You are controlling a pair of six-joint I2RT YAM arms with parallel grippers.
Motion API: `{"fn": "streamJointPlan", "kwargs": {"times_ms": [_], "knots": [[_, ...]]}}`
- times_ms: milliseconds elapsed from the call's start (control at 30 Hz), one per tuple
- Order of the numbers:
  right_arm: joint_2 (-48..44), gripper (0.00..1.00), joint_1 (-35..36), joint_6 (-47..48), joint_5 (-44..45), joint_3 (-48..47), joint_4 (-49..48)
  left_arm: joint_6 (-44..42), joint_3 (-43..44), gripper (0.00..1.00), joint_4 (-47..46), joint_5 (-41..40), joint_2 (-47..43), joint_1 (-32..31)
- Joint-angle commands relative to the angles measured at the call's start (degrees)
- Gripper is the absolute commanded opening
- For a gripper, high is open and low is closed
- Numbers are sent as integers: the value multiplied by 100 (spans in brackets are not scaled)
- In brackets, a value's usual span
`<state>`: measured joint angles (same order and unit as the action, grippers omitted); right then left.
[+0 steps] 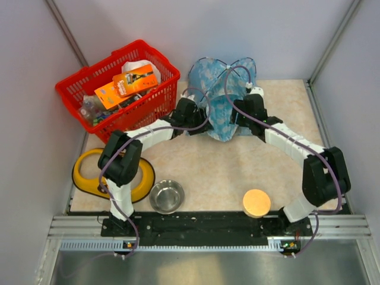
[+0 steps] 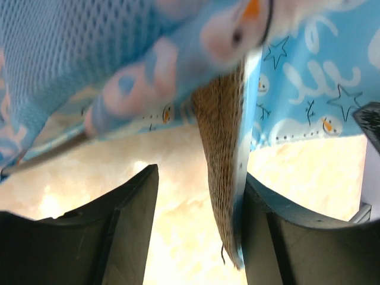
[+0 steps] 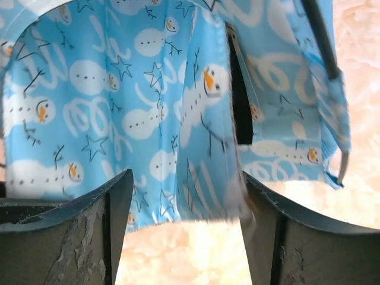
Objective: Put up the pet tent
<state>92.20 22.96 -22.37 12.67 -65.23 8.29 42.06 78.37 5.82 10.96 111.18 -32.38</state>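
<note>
Light-blue fabric pet tent [image 1: 221, 98], thin dark poles [image 3: 319, 38]: just right of red plastic basket [image 1: 119, 89]. I judge it light, floppy; grip at pole hem. Both left hand [image 2: 199, 196] and right hand [image 3: 187, 184] spread, unclamped.

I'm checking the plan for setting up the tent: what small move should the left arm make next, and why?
Probably open the left gripper further. Its jaws stand open, and the edge of a brown-backed, blue-trimmed panel lies between them, close by one finger, with the tent just behind, so a wider gap would help it come clear.
</note>
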Motion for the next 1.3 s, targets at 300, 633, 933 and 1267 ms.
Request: {"fn": "streamJointPlan", "kwargs": {"times_ms": [300, 633, 933, 1267], "knots": [[-1495, 80, 6, -935, -800, 2496, -2241, -1111, -2035, 63, -1620, 109, -2327, 30], [-135, 69, 200, -1656, -581, 3201, -5327, -1473, -3029, 64, -1708, -859, -3347, 39], [395, 13, 332, -1920, -72, 2955, -6006, -1324, -3565, 64, -1295, -1043, -4068, 48], [746, 0, 367, -1973, 298, 2138, -5760, -999, -3749, 64, -249, -868, -5017, 48]]}}
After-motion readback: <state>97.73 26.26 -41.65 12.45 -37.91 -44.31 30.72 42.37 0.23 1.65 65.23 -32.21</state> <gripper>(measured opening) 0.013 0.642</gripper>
